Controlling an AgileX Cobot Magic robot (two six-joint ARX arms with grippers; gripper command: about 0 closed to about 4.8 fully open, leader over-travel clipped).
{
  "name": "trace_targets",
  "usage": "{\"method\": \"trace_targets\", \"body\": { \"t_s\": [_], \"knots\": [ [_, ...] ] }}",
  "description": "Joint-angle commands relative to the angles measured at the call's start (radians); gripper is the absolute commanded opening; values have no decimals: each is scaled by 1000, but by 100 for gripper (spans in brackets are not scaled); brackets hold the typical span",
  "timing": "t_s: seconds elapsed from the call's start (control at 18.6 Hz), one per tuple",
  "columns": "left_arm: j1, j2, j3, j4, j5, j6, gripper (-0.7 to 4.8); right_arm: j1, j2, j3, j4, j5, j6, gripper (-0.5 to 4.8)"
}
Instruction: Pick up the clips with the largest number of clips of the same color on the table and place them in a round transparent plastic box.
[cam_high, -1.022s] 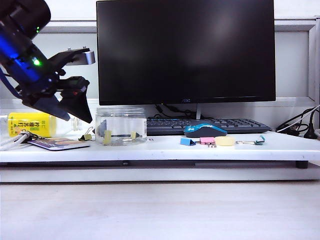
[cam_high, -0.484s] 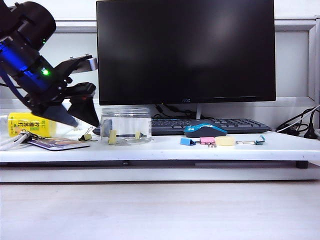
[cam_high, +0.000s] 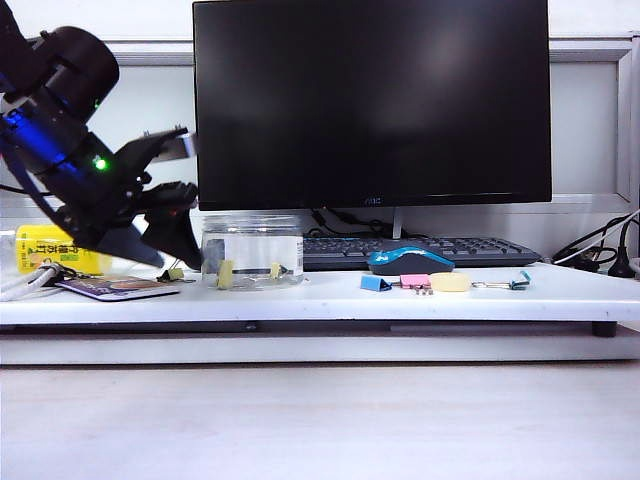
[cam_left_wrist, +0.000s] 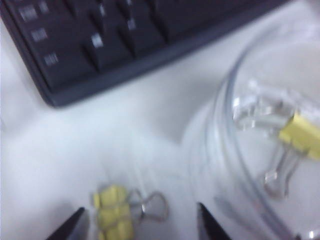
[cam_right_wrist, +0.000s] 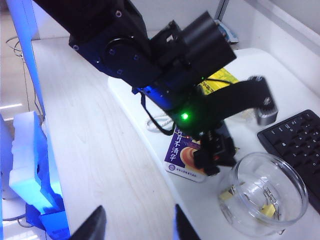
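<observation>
The round transparent plastic box (cam_high: 252, 252) stands on the table (cam_high: 320, 300) in front of the keyboard (cam_high: 420, 250), and it already holds two pale-yellow clips (cam_right_wrist: 268, 209). A third yellow clip (cam_left_wrist: 116, 216) lies on the table just beside the box, on the side away from the blue mouse (cam_high: 408, 261).

The left hand (cam_high: 175, 240) hangs over that clip, jaws apart and straddling it in the left wrist view (nothing gripped yet). The step in hand looks like the pick-up of this last clip; the next move calls for lowering and squeezing on its yellow body, then lifting over the box rim.

The right hand (cam_right_wrist: 135, 225) waits well away from the box, open and empty.
</observation>
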Motion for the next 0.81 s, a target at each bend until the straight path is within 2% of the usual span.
{"method": "trace_targets", "body": {
  "t_s": [0.05,0.11,0.22,0.27,0.48,0.54,0.81],
  "knots": [
    [-1,2,2,50,9,-22,208,0,-1,5,-11,26,0,180],
    [-1,3,2,56,12,-23,149,0,-1,5,-10,26,0,180],
    [-1,8,2,58,11,-23,136,0,-1,5,-11,26,0,180],
    [-1,14,2,58,12,-23,81,0,-1,5,-10,26,0,180],
    [-1,37,2,58,29,-32,73,0,-1,5,-18,26,0,180],
    [-1,45,2,60,30,-46,46,0,-1,5,-24,26,0,180],
    [-1,45,2,68,31,-68,46,-2,-1,4,-26,26,0,180]
  ]
}}
